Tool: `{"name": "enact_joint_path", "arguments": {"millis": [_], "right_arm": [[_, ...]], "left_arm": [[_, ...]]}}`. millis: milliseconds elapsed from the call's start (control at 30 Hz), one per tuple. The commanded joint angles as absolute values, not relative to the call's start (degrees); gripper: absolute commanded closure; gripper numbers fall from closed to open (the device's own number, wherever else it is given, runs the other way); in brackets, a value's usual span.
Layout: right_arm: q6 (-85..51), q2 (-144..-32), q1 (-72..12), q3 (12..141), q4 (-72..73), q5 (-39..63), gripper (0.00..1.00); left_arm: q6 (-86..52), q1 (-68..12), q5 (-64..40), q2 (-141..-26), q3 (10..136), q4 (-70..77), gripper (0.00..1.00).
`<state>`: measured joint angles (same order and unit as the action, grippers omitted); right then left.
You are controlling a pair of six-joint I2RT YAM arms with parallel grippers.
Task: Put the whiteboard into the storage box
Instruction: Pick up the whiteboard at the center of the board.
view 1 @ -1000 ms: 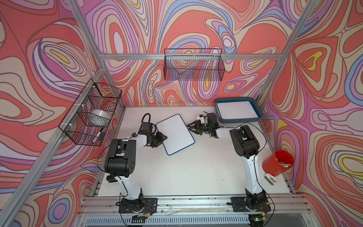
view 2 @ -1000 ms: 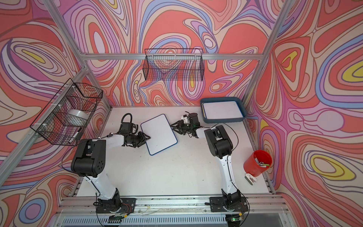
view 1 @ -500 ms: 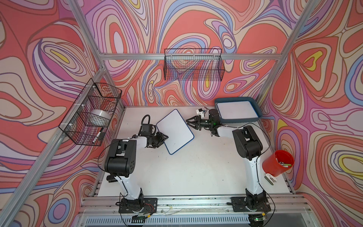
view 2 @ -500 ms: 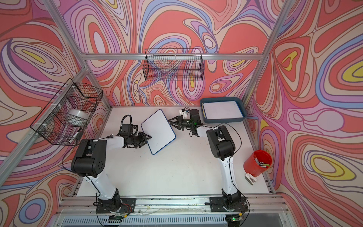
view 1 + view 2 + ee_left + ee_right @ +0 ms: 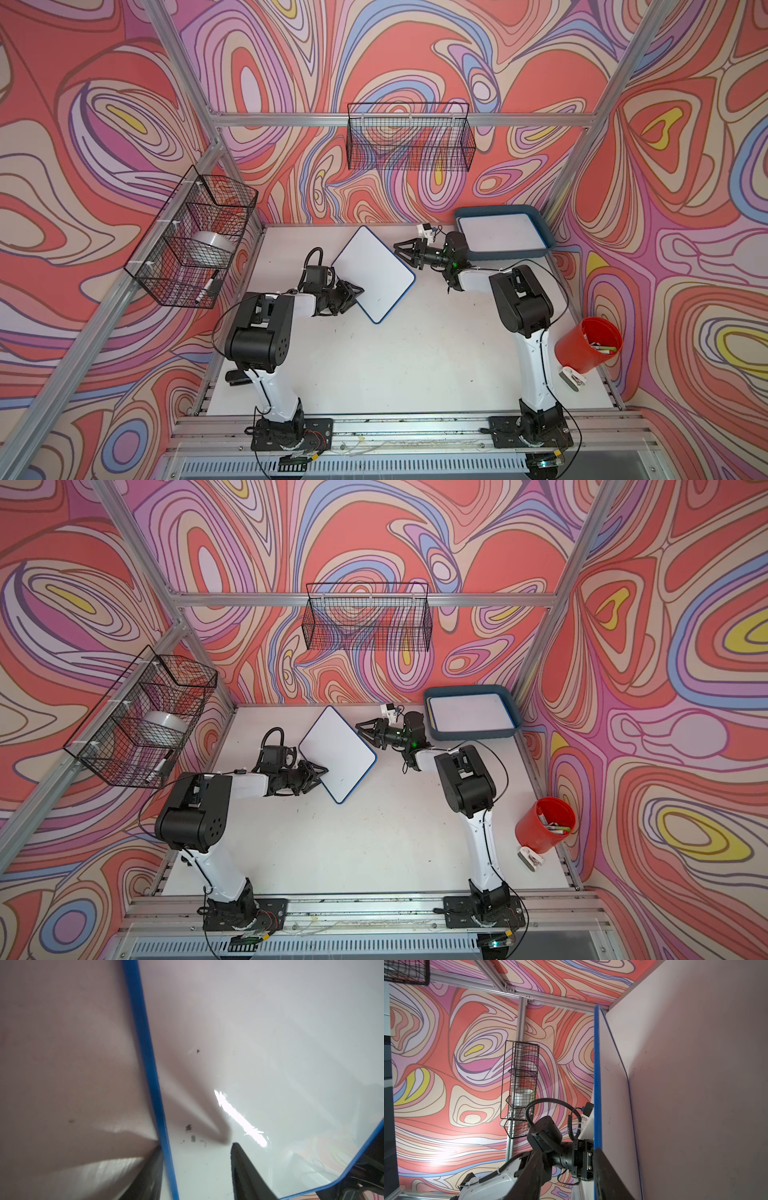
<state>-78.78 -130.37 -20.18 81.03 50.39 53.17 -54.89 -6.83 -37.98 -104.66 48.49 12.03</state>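
A white whiteboard (image 5: 374, 274) (image 5: 336, 756) with a blue rim stands tipped up on one edge at mid-table. My left gripper (image 5: 357, 293) (image 5: 197, 1145) is open and straddles its near-left rim, with one finger (image 5: 151, 1169) behind the rim and the other (image 5: 243, 1165) over the white face. At the board's far-right rim my right gripper (image 5: 402, 255) (image 5: 568, 1150) is open, with one finger (image 5: 608, 1174) against the blue edge. The dark teal storage box (image 5: 548, 243) (image 5: 515, 727) sits at the back right with another white board lying in it.
A red cup (image 5: 588, 349) of markers stands at the right table edge, with a small white object (image 5: 573, 378) beside it. One black wire basket (image 5: 195, 241) hangs on the left wall, another (image 5: 409, 137) on the back wall.
The whiteboard has turned and tipped up higher on its right side. My right gripper moved up at the board's far rim. Neither gripper changed its opening.
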Motion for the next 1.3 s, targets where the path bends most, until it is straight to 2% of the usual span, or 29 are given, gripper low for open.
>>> {"name": "enact_joint_path", "arguments": {"millis": [0,967,1133,1267], "right_arm": [[-84.8,-135.5,-26.9,77.6,47.0,61.6,0.57],[-90.8,-135.3,-24.6,77.2,54.1,57.6,0.56],[-85.1,-133.1,-23.1,76.6,47.5,58.5,0.57],[-73.8,-129.5,-20.6,77.0,33.0,60.2,0.56]], "left_arm": [[-55.7,-10.7,-45.0,-106.9,48.4,18.0,0.52],[-54.7,-11.3,-43.6,-107.1,49.6,16.5,0.52],[-53.0,-11.1,-43.3,-106.7,50.6,14.0,0.52],[-51.3,-10.6,-42.7,-105.9,51.1,11.6,0.52]]}}
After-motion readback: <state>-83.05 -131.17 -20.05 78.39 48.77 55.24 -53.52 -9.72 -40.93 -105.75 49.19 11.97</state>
